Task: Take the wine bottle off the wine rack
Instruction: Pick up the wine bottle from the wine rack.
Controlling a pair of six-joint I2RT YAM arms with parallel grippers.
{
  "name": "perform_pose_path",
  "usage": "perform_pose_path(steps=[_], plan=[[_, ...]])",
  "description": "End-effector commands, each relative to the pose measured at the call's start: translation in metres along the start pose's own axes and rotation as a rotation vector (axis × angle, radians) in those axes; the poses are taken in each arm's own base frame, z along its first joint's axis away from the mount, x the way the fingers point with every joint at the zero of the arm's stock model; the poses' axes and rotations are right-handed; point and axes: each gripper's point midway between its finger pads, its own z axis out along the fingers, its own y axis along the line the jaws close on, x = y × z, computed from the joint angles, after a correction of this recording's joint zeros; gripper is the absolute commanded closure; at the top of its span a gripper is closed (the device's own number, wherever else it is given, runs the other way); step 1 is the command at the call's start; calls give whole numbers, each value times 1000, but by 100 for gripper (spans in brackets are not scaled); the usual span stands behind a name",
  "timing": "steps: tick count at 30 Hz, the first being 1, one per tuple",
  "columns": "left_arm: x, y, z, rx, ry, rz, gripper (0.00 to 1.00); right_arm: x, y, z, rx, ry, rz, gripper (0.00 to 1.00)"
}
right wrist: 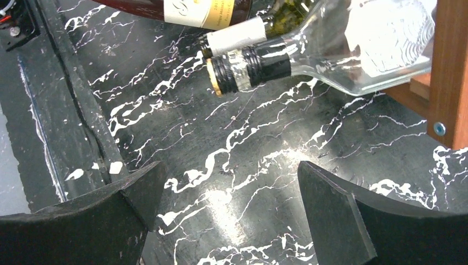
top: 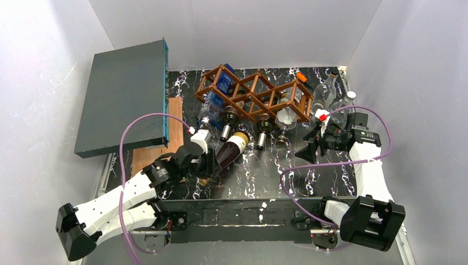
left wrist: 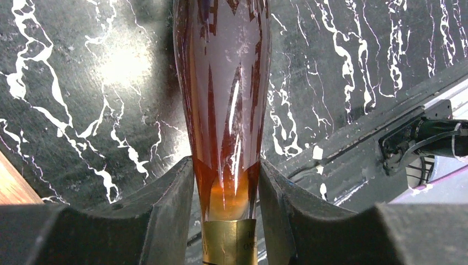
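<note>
Operator: Glass, so I'd judge the dark red wine bottle with the cream label and gold foil (top: 229, 150) to be rigid, slick, breakable and fairly heavy, though I can't tell how full it is. Where is it?

Spotter: It's slanting over the black, white-veined marble worktop (top: 265, 171), just in front of the brown wooden lattice wine rack (top: 251, 91). Its fat end points at the rack, between the necks of two other bottles (top: 226, 131) poking out. I can't tell whether it touches them, or the worktop.

Operator: And the hold?

Spotter: The left claw (left wrist: 226, 185) is pinching the wine bottle where the body tapers toward the neck, right by the foil, with a pad on each side. That seems a fair place, narrow enough to span. But the weight hangs far out from the grip, so the glass could swivel or slide between the pads.

Operator: The other one?

Spotter: The right claw (right wrist: 229, 182) is spread wide and holds nothing. It's well above bare worktop near the rack's right end, where a clear glass bottle with a black cap (right wrist: 331, 49) lies.

Operator: Room to move?

Spotter: There's open marble between the two arms, toward the near edge. That edge carries a black rail (top: 243, 212) — I wouldn't set the bottle down hard against it. A grey flat box (top: 121, 94) and a wooden board (top: 172, 118) sit to the left, and white walls (top: 248, 27) close in behind and beside.
</note>
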Motion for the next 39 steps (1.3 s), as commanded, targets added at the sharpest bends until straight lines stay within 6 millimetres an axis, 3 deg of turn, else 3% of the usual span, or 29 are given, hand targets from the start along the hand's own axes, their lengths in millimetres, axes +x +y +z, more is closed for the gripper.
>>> perform_pose_path(steps=[1, 7, 12, 21, 29, 39], plan=[[-47, -43, -29, 149, -108, -84, 100, -16, 14, -8, -44, 9, -114, 2], [-40, -51, -29, 170, -49, -123, 100, -26, 29, -8, -104, 63, -172, 2], [-33, -59, -22, 198, -1, -167, 100, -37, 48, 6, -195, 91, -244, 2], [-29, -66, -17, 208, 40, -237, 100, -64, 79, 45, -369, 93, -492, 2], [-24, -66, -12, 212, 52, -295, 100, -69, 109, 76, -591, 6, -737, 2], [-20, -68, -7, 212, 66, -332, 100, -70, 117, 130, -665, 43, -895, 2]])
